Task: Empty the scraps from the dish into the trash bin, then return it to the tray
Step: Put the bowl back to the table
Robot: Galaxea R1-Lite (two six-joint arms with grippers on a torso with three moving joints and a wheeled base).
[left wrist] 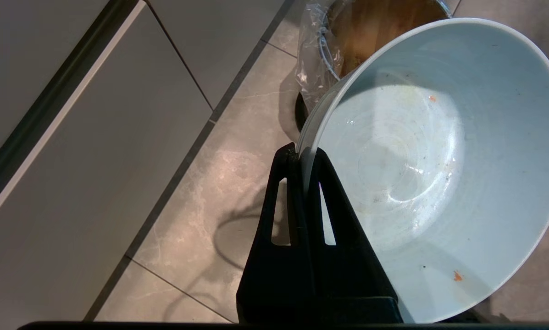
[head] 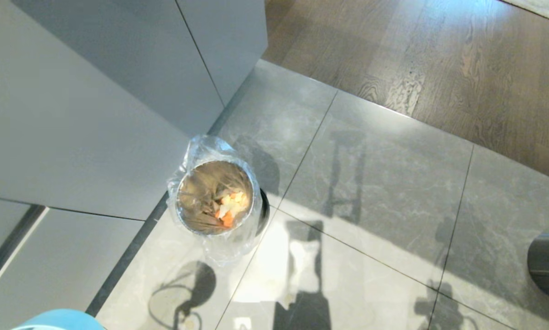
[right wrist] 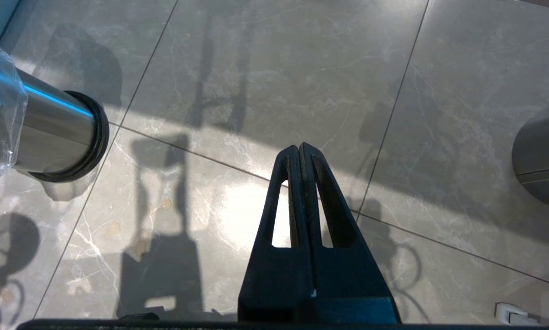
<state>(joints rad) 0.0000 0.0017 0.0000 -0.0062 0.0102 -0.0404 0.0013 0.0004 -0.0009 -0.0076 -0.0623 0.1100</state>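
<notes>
Shiny steel trash bin (right wrist: 49, 133) w/ clear plastic liner, glossy glazed dish (left wrist: 435, 169), polished stone-look floor tiles (head: 384, 183)

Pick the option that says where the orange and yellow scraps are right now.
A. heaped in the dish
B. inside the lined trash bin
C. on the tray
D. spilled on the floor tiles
B: the scraps lie inside the trash bin, while the dish, pinched at its rim by the left gripper, holds only tiny specks.
</notes>
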